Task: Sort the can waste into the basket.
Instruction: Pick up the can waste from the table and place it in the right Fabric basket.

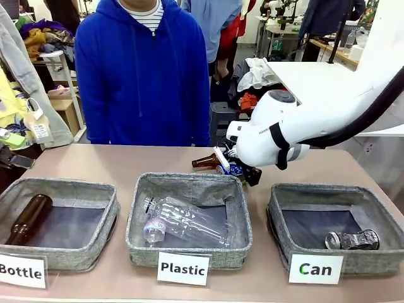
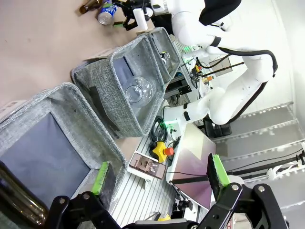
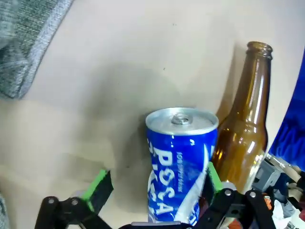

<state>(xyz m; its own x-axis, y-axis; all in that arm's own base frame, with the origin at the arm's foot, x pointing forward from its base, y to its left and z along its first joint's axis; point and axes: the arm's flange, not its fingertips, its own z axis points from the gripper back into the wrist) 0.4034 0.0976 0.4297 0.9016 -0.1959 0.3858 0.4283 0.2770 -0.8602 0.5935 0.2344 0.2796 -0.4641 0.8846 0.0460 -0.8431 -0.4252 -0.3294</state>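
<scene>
Labels along the near edge of the table (image 1: pixel 95 165) read "Bottle", "Plastic" and "Can", one white card per grey fabric basket. The blue can (image 3: pixel 180 164) carries white lettering, "POCA" legible down its side, silver top with pull tab intact. It lies on the table behind the far right corner of the Plastic basket (image 1: pixel 189 218), between the pads of the right gripper (image 3: pixel 152 191); jaws apart, right pad touching the can, left pad clear of it. A brown bottle (image 3: pixel 243 129), uncapped, lies just beside the can, on its far side.

The dented can (image 1: pixel 352 240), silver-grey, lies on its side in the near right corner of the Can basket (image 1: pixel 284 205).

Left gripper (image 2: pixel 157 174) jaws wide apart, holding nothing, above the Bottle basket (image 1: pixel 63 189), which holds a second brown bottle (image 1: pixel 26 219). Plastic basket holds clear bottles (image 1: pixel 183 222).

Table surface is matte tan. A person in a blue hoodie (image 1: pixel 142 72) stands at the far edge; cluttered workroom behind.
</scene>
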